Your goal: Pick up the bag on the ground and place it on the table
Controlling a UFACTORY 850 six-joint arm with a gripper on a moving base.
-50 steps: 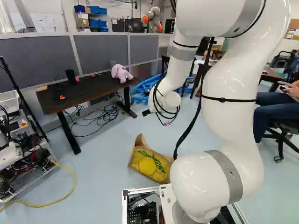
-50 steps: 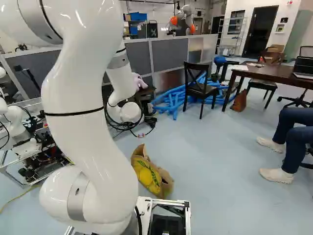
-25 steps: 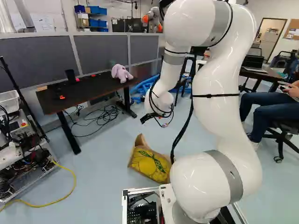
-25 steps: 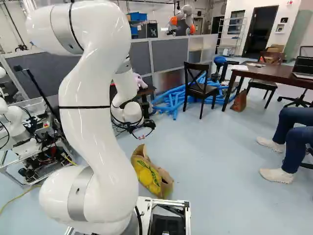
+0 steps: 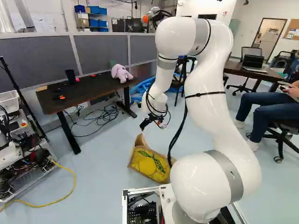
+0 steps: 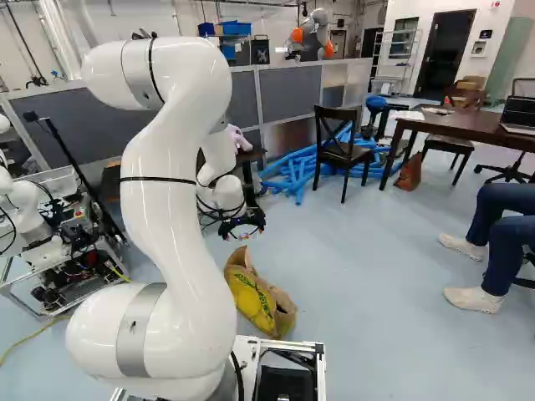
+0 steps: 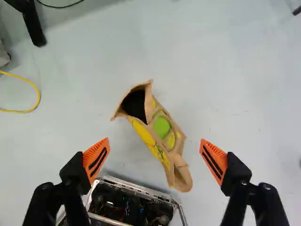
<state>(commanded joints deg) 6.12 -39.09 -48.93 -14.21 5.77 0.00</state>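
Note:
My gripper [image 6: 242, 224] hangs in the air above the bag in the right base view. In the wrist view the gripper [image 7: 154, 160] stands wide open, nothing between its orange pads. The brown and yellow bag [image 7: 162, 136] lies on the floor below and ahead of the fingers, its dark open mouth turned away from them. In the left base view the bag [image 5: 150, 163] rests just ahead of the base. A dark table [image 5: 88, 92] stands beyond it against the grey partition, bearing a pink plush toy [image 5: 121, 73] and a black cup.
Cables lie under the table. Blue tubes [image 6: 292, 173] and a black chair [image 6: 341, 150] stand farther off. At the left of the left base view are a cart [image 5: 23, 154] and a yellow cable [image 5: 70, 189]. Another robot [image 6: 311, 35] stands behind the partition.
The arm has swung leftward in the left base view and its upper part has come down, bringing the gripper lower and closer over the bag. The base and the bag have not shifted.

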